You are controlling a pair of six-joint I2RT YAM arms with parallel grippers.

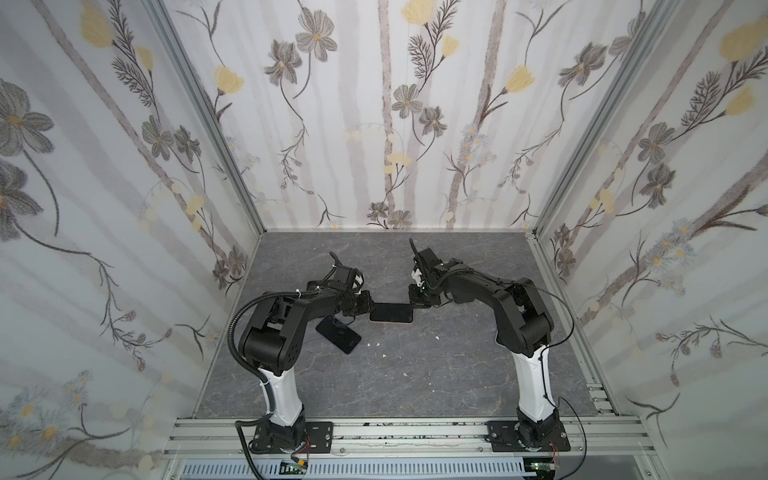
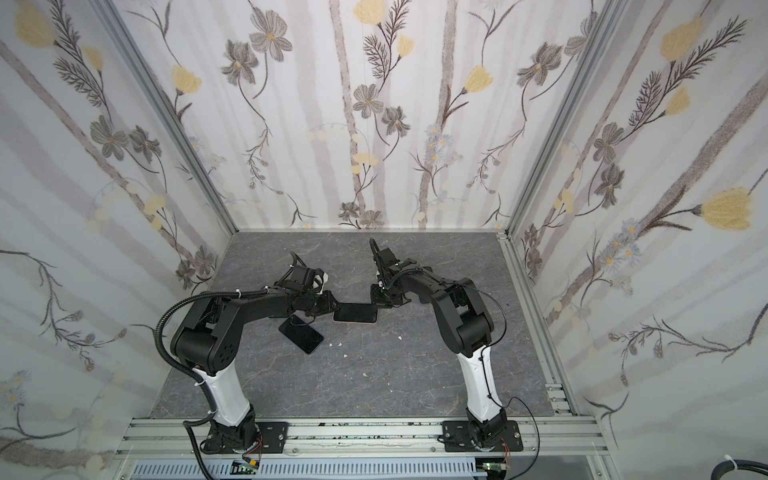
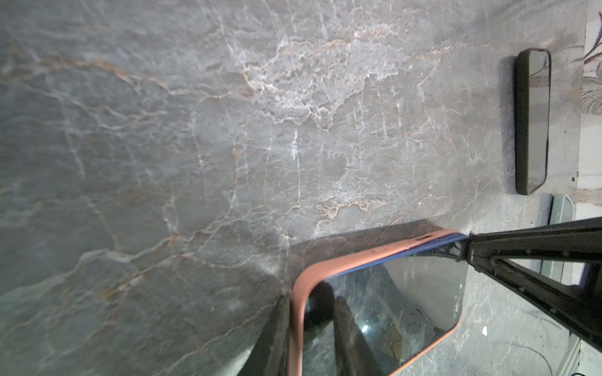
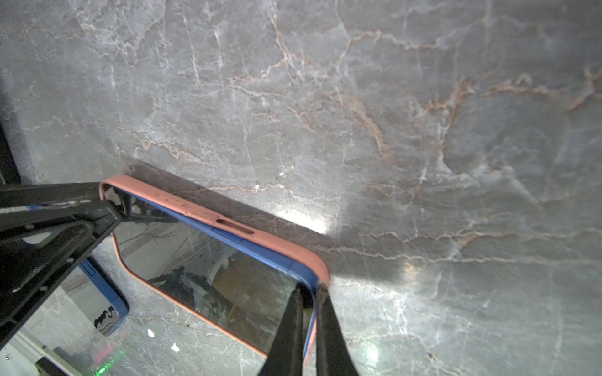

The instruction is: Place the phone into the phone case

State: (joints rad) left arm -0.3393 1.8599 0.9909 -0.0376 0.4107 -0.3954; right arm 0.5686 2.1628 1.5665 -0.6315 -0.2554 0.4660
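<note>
A blue-edged phone (image 1: 390, 311) with a dark screen lies face up in a pink phone case (image 1: 390, 322) at mid-table, seen in both top views. In the right wrist view the phone's blue edge (image 4: 260, 250) shows just inside the pink case rim (image 4: 228, 215). My left gripper (image 3: 309, 325) is shut on the case's left end, one finger outside the wall and one on the screen. At the opposite end my right gripper (image 4: 308, 293) is shut, pinching the thin case wall at a corner. Each gripper shows in the other's wrist view.
A second dark phone (image 1: 337, 334) lies flat just in front of my left gripper (image 1: 371, 307), partly under that arm. Small white crumbs (image 1: 376, 344) dot the grey marble tabletop (image 1: 415, 374). Flowered walls enclose three sides; a metal rail (image 1: 415, 432) runs along the front.
</note>
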